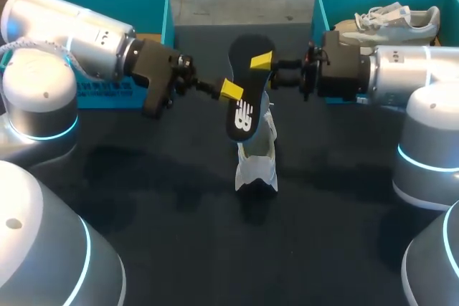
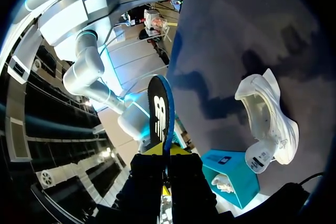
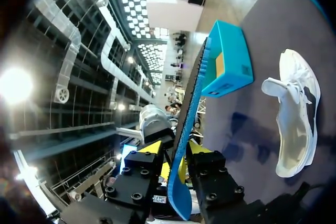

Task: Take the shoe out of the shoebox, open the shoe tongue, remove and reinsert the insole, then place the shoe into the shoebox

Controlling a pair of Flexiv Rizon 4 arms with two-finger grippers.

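Sitting far left, a teal shoebox [image 1: 168, 16] is partly hidden behind the L arm. L gripper [image 1: 231, 91] clamps the black insole [image 1: 245, 109] at its near part, both yellow tips pressed on it from two sides, and it is held up over mid-table. White shoe [image 1: 257, 163] rests on the dark table [image 1: 179, 249] just near of the insole, apart from both grippers. R gripper [image 1: 262, 60] pinches the insole's far part w/ both fingers. Far right, a 2nd shoebox [image 1: 319, 5] holds another pale shoe [image 1: 391, 23].
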